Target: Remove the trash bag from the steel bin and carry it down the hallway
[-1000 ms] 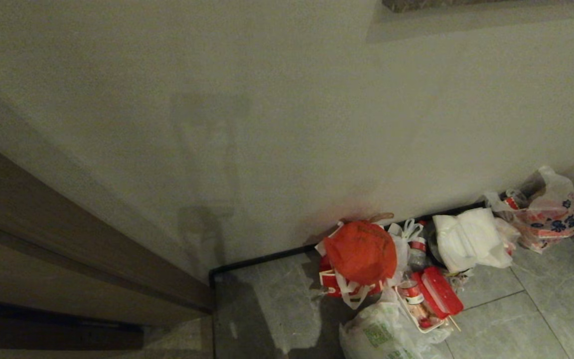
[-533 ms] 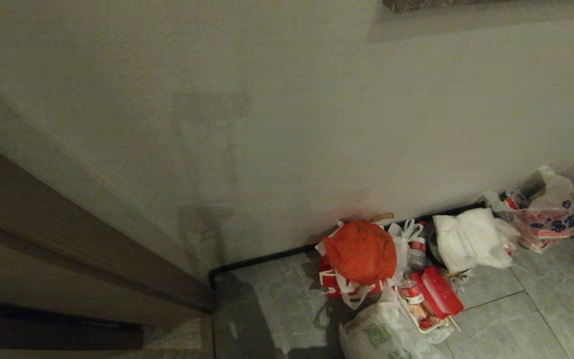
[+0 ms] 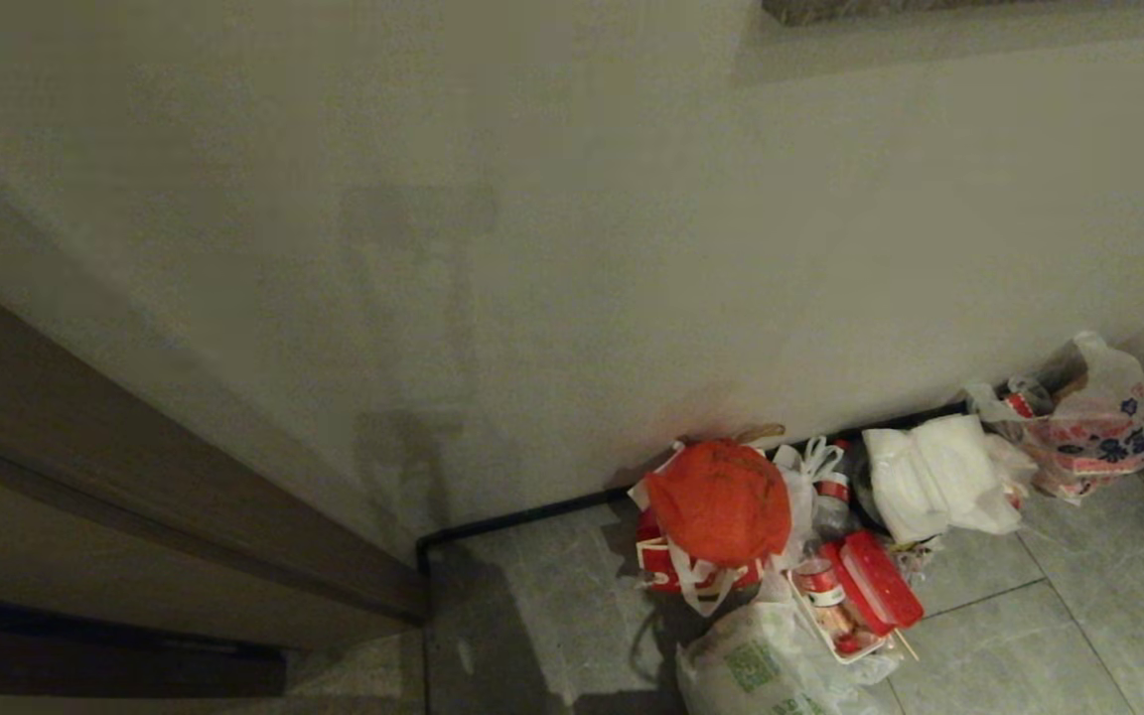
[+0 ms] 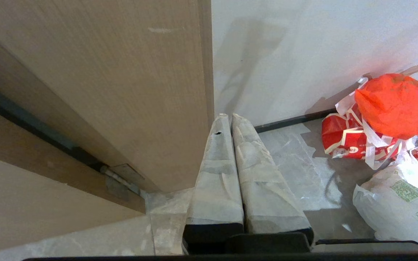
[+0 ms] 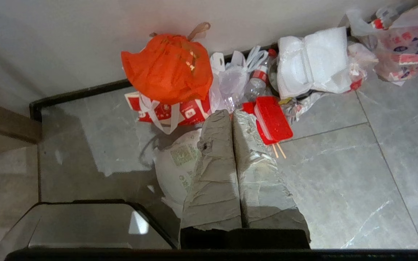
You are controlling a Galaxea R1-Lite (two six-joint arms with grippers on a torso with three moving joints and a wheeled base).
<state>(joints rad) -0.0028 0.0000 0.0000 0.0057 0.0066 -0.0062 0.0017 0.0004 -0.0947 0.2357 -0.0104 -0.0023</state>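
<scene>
The trash bag [image 3: 761, 665], whitish with green print, lies on the grey hallway floor tiles [image 3: 1029, 645] in front of a heap of rubbish by the wall. In the right wrist view my right gripper [image 5: 230, 114] hangs shut above the trash bag [image 5: 178, 163], its taped fingers pressed together with nothing between them. My left gripper [image 4: 229, 117] is shut too and empty, near a wooden door edge, with the trash bag [image 4: 401, 203] off to one side. Neither gripper shows in the head view. The steel bin shows at the lower left of the right wrist view.
Against the cream wall lie an orange-red bag [image 3: 719, 501], a red lidded box [image 3: 880, 581], white foam containers [image 3: 929, 477] and a white bag with red and blue print [image 3: 1098, 427]. A wooden door frame [image 3: 135, 497] stands at the left. Open tiles lie to the right.
The shadows on the tiles left of the trash bag have shifted and a thin loop of shadow now shows there. The rubbish and the camera have stayed put.
</scene>
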